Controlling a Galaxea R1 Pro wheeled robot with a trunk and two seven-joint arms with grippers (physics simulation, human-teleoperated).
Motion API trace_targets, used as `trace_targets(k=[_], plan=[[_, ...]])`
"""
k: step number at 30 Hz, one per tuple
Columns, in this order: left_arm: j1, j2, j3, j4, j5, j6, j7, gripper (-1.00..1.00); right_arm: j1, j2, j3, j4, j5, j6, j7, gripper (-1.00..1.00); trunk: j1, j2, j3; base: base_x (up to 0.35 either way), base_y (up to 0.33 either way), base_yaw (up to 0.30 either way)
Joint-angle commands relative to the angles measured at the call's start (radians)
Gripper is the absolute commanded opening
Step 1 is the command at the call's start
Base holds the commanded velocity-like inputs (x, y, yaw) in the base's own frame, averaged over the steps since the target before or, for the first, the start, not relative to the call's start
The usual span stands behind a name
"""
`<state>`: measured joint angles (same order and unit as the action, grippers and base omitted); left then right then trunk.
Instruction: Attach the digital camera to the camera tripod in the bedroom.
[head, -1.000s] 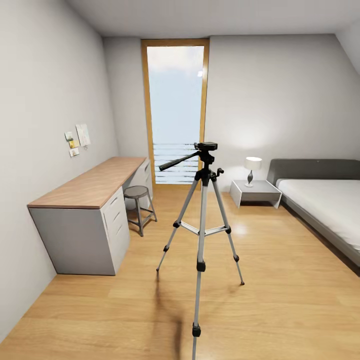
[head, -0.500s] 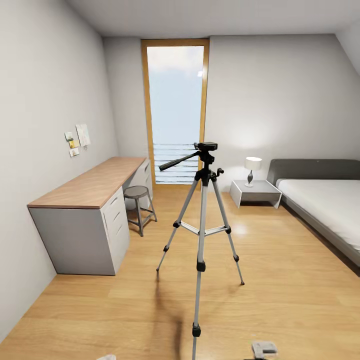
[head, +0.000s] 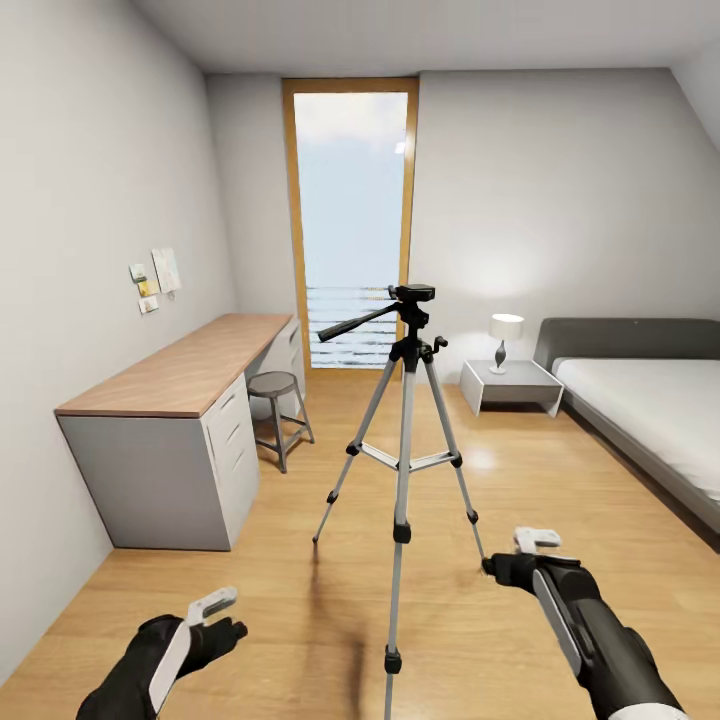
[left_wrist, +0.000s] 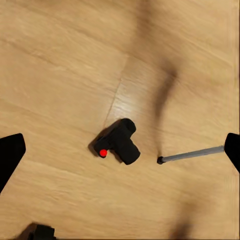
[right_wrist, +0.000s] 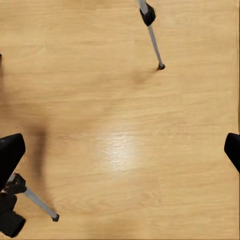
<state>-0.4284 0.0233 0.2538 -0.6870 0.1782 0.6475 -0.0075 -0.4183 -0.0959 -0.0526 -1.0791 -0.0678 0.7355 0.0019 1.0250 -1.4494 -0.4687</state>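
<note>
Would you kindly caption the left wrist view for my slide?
Small black camera with red button lying on light wood floor beside a silver tripod leg's foot.

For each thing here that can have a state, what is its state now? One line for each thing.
Camera: lying on the wood floor, not held.
Tripod: standing upright, legs spread, nothing mounted on its head.
Lamp: appears lit.
Left gripper: jaws open, empty.
Right gripper: jaws open, empty.

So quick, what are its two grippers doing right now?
Left gripper: open, holding nothing.
Right gripper: open, holding nothing.
</note>
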Motion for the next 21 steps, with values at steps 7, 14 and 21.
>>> trace_targets(k=[7,14,21], plan=[[0.102,-0.036,0.138,-0.347,0.031,0.164,0.003,1.0,-0.006,-0.04,-0.04,-0.21,-0.055,0.136,0.0,1.0,0.004,-0.008,-0.004,0.0,0.0,0.0],[0.181,-0.072,0.2,-0.541,0.067,0.227,0.008,1.0,-0.007,-0.069,-0.054,-0.373,-0.079,0.241,0.001,1.0,0.031,-0.057,-0.026,0.0,0.0,0.0],[0.205,-0.084,0.21,-0.604,0.074,0.247,0.025,1.0,-0.005,-0.082,-0.087,-0.48,-0.127,0.312,0.004,1.0,0.058,-0.106,-0.048,0.0,0.0,0.0]])
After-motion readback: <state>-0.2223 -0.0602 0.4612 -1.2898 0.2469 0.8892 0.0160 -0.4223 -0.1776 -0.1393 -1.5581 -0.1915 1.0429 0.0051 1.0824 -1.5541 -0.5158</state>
